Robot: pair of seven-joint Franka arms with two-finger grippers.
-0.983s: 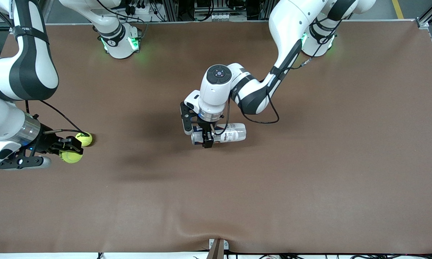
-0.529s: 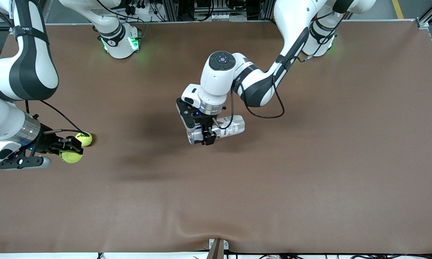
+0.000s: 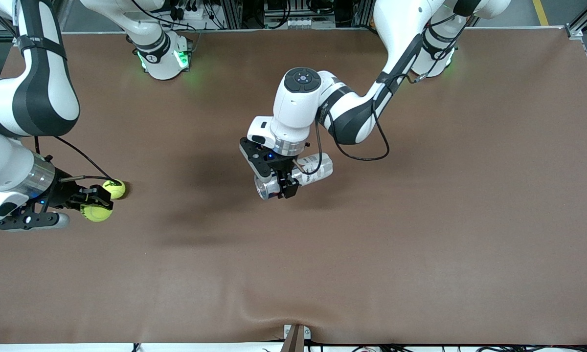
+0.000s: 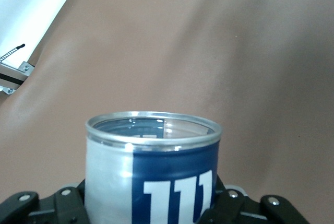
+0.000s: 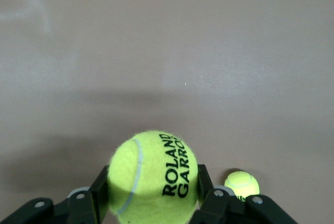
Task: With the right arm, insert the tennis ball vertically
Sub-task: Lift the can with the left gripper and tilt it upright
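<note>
My right gripper (image 3: 94,205) is shut on a yellow tennis ball (image 3: 96,213) at the right arm's end of the table; in the right wrist view the ball (image 5: 153,174) sits between the black fingers (image 5: 207,185). A second tennis ball (image 3: 114,188) lies on the brown table beside it and also shows in the right wrist view (image 5: 241,185). My left gripper (image 3: 277,182) is shut on a clear tennis ball can (image 3: 296,177) with a blue and white label, held tilted over the middle of the table. In the left wrist view the can's open metal rim (image 4: 153,130) is tilted toward the camera.
The brown table cover (image 3: 420,234) has a wrinkle near the front edge (image 3: 274,308). A small metal bracket (image 3: 296,335) sits at that front edge. Both arm bases (image 3: 164,58) stand along the table's back edge.
My left gripper has lifted the can off the table and is tilting its open end up. My right gripper and both balls have not moved.
</note>
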